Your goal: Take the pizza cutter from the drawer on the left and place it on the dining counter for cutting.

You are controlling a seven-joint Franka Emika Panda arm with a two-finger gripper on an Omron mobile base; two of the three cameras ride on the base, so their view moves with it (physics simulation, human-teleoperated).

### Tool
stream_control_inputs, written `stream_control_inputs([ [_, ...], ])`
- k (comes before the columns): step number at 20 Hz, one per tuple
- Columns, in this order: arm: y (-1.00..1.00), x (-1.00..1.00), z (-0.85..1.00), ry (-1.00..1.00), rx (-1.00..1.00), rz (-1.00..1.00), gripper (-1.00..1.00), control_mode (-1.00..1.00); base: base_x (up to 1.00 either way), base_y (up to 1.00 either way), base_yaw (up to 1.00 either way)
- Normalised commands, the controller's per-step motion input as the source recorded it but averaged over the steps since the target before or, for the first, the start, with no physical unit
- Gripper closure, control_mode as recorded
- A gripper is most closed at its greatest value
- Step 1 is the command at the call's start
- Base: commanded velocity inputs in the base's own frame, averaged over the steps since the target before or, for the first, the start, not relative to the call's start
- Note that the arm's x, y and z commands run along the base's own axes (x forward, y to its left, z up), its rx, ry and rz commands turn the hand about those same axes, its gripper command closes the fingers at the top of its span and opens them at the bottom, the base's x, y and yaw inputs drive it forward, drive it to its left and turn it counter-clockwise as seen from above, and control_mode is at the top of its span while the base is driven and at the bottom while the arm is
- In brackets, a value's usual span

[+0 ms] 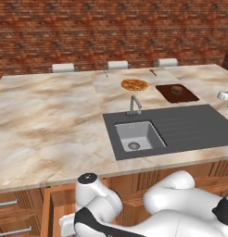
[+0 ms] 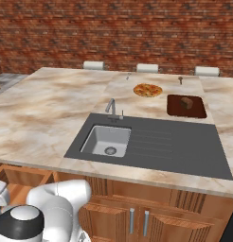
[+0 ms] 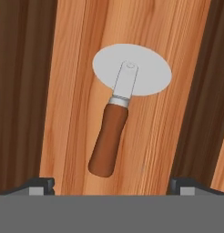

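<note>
While our pincer (image 3: pixel 112 184) hangs over the drawer (image 3: pixel 77 54) with jaws spread wide and nothing between them, the pizza cutter (image 3: pixel 120 113) lies flat on the light wood floor inside, round blade away from the fingertips (image 3: pixel 41 185), handle toward them. Up on the tabletop (image 1: pixel 46 120) we see a pizza (image 1: pixel 134 84) beyond the sink (image 1: pixel 136 135).

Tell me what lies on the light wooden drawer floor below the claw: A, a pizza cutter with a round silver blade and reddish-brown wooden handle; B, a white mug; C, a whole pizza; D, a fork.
A: in the hand view, the pizza cutter with a round silver blade and reddish-brown wooden handle lies flat on the light wooden drawer floor.
</note>
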Motion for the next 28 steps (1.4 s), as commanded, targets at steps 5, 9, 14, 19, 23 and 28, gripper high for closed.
stream_control_inputs([
  [5,0.00,0.09,-0.01,0.00,0.00,-0.02,-1.00,-1.00,0.00,0.00,0.00],
  [9,0.00,0.06,-0.01,0.00,0.00,-0.02,-1.00,-1.00,0.00,0.00,0.00],
  [14,-0.02,0.05,0.00,0.00,0.01,-0.01,-1.00,-1.00,0.00,0.00,0.00],
  [19,0.00,0.04,-0.10,0.00,0.00,-0.01,-1.00,-1.00,0.00,0.00,0.00],
  [23,0.00,0.08,-0.18,0.00,0.00,-0.04,-1.00,-1.00,0.00,0.00,0.00],
  [28,0.00,0.02,-0.19,0.00,0.00,-0.04,-1.00,-1.00,0.00,0.00,0.00],
])
